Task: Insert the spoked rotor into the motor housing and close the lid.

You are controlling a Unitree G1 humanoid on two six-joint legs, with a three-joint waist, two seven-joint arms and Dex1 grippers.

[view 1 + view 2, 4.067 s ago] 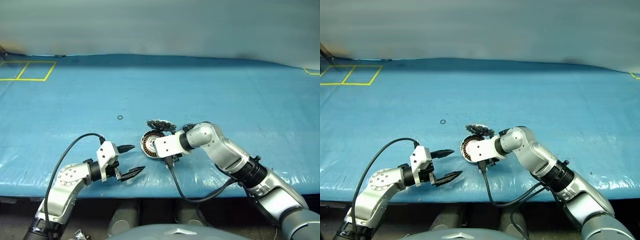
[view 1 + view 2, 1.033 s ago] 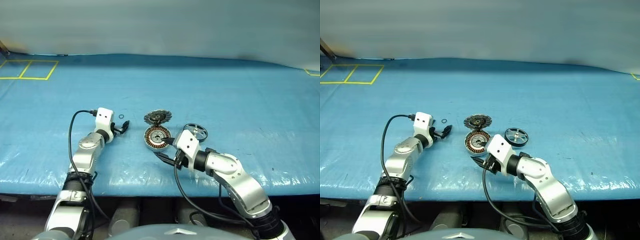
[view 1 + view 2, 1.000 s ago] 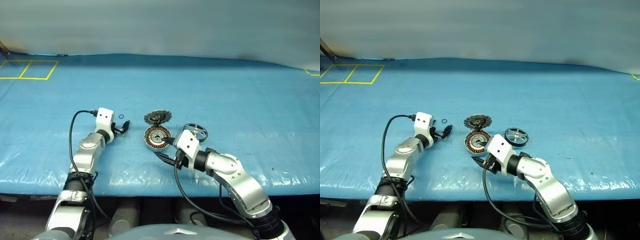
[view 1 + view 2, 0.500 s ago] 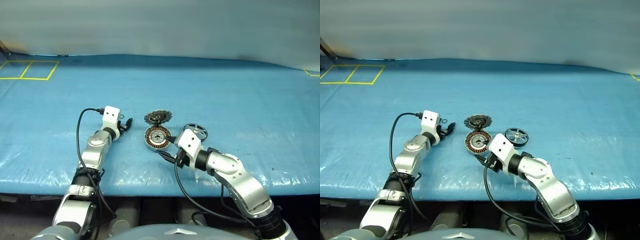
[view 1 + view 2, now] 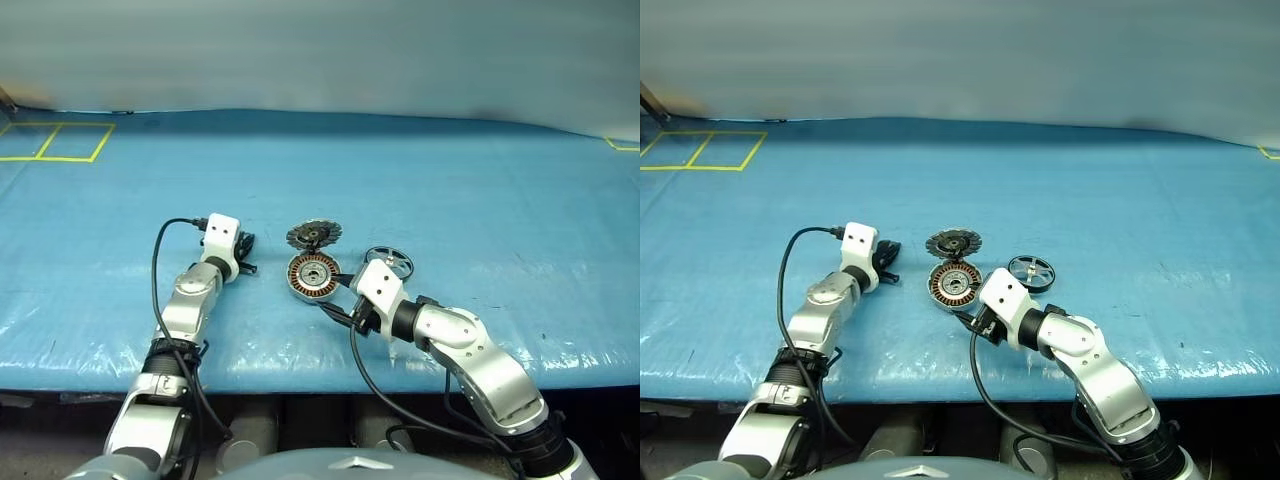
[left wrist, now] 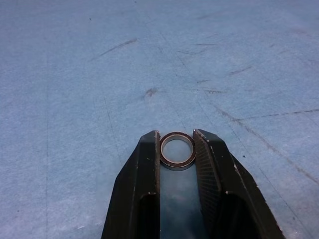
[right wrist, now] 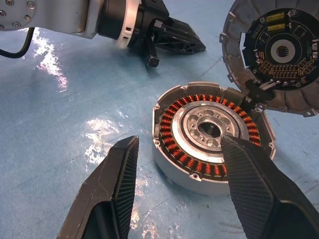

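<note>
The spoked rotor [image 5: 1031, 273], black-rimmed and shiny inside, is lying flat at centre frame, just right of the open motor housing [image 5: 955, 285], nearer my right end effector [image 7: 180, 191], which is half open at the housing's edge. My left end effector [image 6: 177, 155] is pinching a small ring [image 6: 177, 150].

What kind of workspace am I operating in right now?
Likely a robot test bench: a table under a blue tarp with yellow taped squares, bearing an opened motor housing and its spoked rotor.
</note>
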